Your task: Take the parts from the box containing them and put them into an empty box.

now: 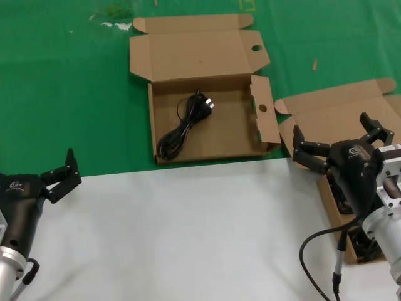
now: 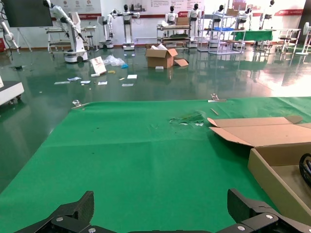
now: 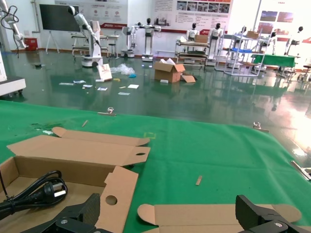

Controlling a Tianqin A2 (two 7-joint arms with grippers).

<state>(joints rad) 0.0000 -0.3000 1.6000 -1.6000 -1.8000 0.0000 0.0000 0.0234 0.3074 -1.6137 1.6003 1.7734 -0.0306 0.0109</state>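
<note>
I am viewing the worktop (image 1: 188,238) from the head camera. The holed box (image 1: 207,119), wide and shallow with round holes in its flaps, is lying open at centre on the green mat (image 1: 62,94), and one black power cord (image 1: 185,128) is resting coiled on its floor, plug toward the hinged lid. The plain-lidded box (image 1: 326,116) is sitting at my right, mostly covered by the right arm; dark shapes low inside it look like further cords, though I cannot count them.

I am holding the right end effector (image 1: 341,141) above the plain-lidded box, fingers spread wide and carrying nothing. The left end effector (image 1: 61,177) is waiting at the near left over the white part of the worktop, well apart from both boxes, its fingers likewise parted and empty; the left wrist view is showing both fingertips (image 2: 73,213) wide apart above bare mat.

I am judging the transfer as partly done: one cord delivered, an unknown number left in the source box, and the next pick not yet begun.
</note>
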